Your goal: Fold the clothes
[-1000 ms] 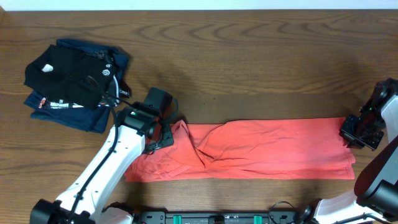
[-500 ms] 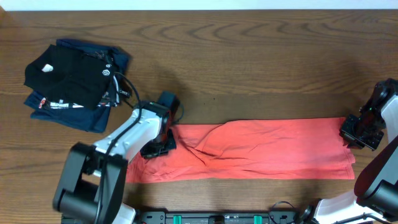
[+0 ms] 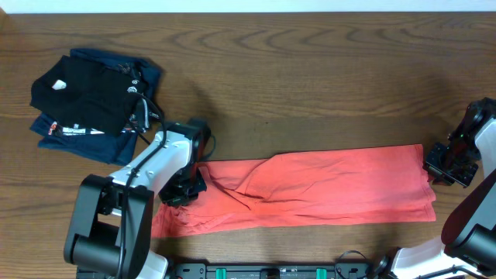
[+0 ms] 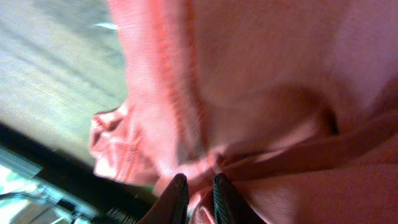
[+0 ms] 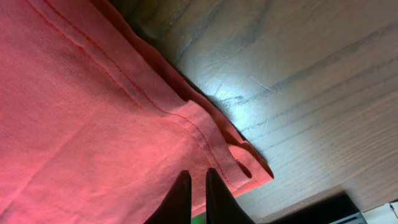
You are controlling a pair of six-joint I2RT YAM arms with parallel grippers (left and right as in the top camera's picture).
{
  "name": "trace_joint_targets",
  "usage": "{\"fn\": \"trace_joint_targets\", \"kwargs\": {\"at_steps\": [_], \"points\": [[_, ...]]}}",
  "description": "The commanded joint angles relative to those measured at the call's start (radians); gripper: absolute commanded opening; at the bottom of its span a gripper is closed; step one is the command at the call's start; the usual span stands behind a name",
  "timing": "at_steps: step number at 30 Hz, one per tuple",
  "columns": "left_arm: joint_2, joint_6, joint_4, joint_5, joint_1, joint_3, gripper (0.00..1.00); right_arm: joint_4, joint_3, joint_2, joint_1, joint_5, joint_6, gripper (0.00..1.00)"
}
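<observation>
Fabric stretched from 9 to 3 o'clock on the table (image 3: 310, 77): the coral T-shirt (image 3: 325, 190), a long folded strip. The left gripper (image 4: 198, 186) pinched its bunched 9 o'clock end, the right gripper (image 5: 194, 180) was shut and empty above its 3 o'clock hem, each nearest its own end.

A gathered fold of the coral-red soft cotton T-shirt (image 4: 267, 81) is pinched between the two dark, nearly closed fingers (image 4: 177, 198) of the left gripper (image 4: 198, 186). The blurred brown wooden table (image 4: 56, 68) is seen at upper left.
</observation>
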Motion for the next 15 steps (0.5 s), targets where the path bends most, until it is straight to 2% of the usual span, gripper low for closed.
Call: {"fn": "trace_joint_targets", "kwargs": {"at_steps": [1,8,15], "points": [[-0.072,-0.013,-0.044,-0.026,0.005,0.098,0.21,0.001,-0.003,-0.014,0.003,-0.004,0.0,0.09],[-0.212,-0.009,-0.034,-0.024,-0.005,0.136,0.24,0.0,-0.003,-0.014,0.003,-0.004,0.0,0.09],[-0.182,0.014,0.078,0.109,-0.082,0.057,0.23,-0.017,-0.003,-0.014,0.002,0.005,0.0,0.09]]}}
